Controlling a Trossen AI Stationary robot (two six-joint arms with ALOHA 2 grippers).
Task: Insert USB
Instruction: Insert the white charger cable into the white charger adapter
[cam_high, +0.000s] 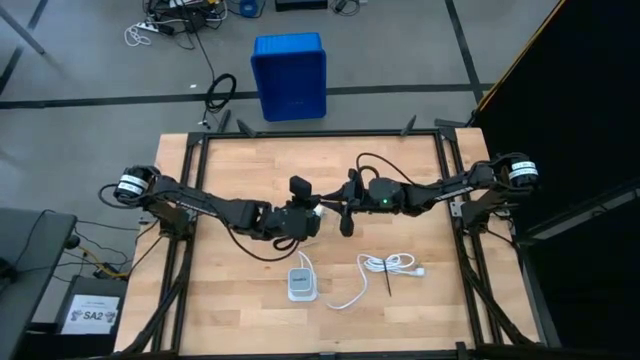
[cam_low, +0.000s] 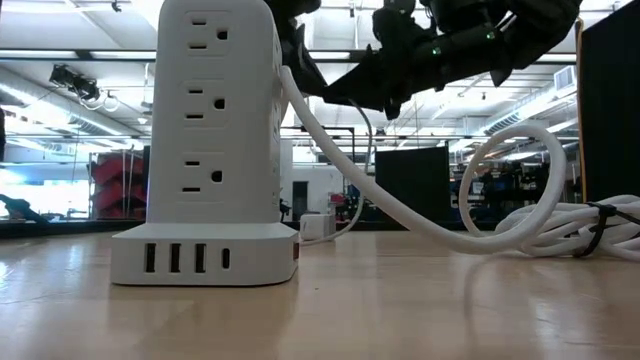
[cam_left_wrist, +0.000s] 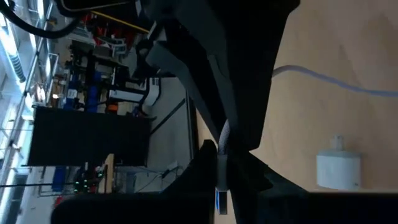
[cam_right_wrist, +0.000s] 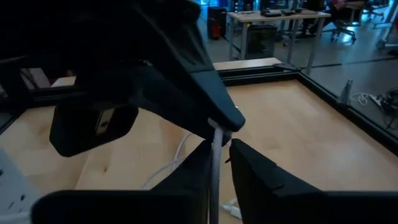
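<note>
The USB (cam_left_wrist: 222, 163) runs mostly hidden between the left end effector's (cam_left_wrist: 225, 177) dark fingers, its plug end in view.

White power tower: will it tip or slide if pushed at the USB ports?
Probably slides rather than tips: the power tower is tall, but its ports sit low in a wider base. Its thick cord appears to leave high up and may tug it.
</note>
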